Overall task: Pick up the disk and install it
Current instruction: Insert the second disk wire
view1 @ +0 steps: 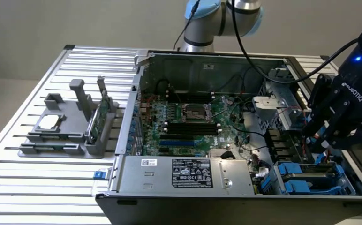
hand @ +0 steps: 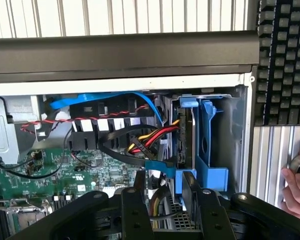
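Exterior view first: a ribbed metal worktop (view1: 18,187) of pale slats carries an open computer case (view1: 231,197), lying on its side with the green motherboard (view1: 187,126) exposed. Behind it is a plain beige wall. Toward the exterior view's left, a grey holder (view1: 65,126) stands on the slats with a small square silver chip (view1: 48,122) lying in it and a thin green card (view1: 96,119) standing upright on edge.

My end effector (view1: 321,140) hangs over the case's end at the exterior view's right, just above the blue drive bays (view1: 306,180). In the wrist view its two dark fingers (hand: 137,200) stand apart with nothing between them.

The disk (hand: 186,132) sits on edge in its blue carrier inside the drive cage (hand: 225,140), at the corner of the case, next to a bundle of red, yellow and black cables (hand: 150,140). Only its narrow edge shows; I cannot make out the label or whether it is fully seated.

A person's hand (hand: 297,187) is cut off at the picture's edge, holding a small object above the slats beside a black keyboard (hand: 285,60).
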You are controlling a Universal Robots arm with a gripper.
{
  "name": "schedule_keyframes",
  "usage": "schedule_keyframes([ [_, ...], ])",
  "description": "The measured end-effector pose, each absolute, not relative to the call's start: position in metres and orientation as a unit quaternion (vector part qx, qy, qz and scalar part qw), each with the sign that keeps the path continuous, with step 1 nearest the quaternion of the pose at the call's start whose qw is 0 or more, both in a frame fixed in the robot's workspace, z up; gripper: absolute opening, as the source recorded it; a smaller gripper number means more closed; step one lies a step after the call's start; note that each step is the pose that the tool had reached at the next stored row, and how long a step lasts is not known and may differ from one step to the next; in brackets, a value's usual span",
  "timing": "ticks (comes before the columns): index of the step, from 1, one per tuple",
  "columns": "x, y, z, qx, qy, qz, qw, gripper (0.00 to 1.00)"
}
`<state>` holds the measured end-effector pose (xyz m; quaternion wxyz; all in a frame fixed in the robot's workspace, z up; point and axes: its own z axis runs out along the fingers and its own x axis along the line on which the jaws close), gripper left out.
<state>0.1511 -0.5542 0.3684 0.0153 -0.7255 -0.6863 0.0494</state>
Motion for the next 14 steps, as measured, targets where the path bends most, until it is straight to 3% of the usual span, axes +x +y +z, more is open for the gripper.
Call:
schedule_keyframes([
  [6, 0.1516, -0.5534, 0.3670, -0.725, -0.686, 0.049, 0.015, 0.42],
  [8, 0.1517, -0.5533, 0.3667, -0.725, -0.686, 0.049, 0.015, 0.34],
  [10, 0.1520, -0.5532, 0.3667, -0.725, -0.686, 0.049, 0.015, 0.34],
  [11, 0.1521, -0.5532, 0.3666, -0.725, -0.686, 0.049, 0.015, 0.27],
  [14, 0.1525, -0.5532, 0.3664, -0.725, -0.686, 0.049, 0.015, 0.27],
])
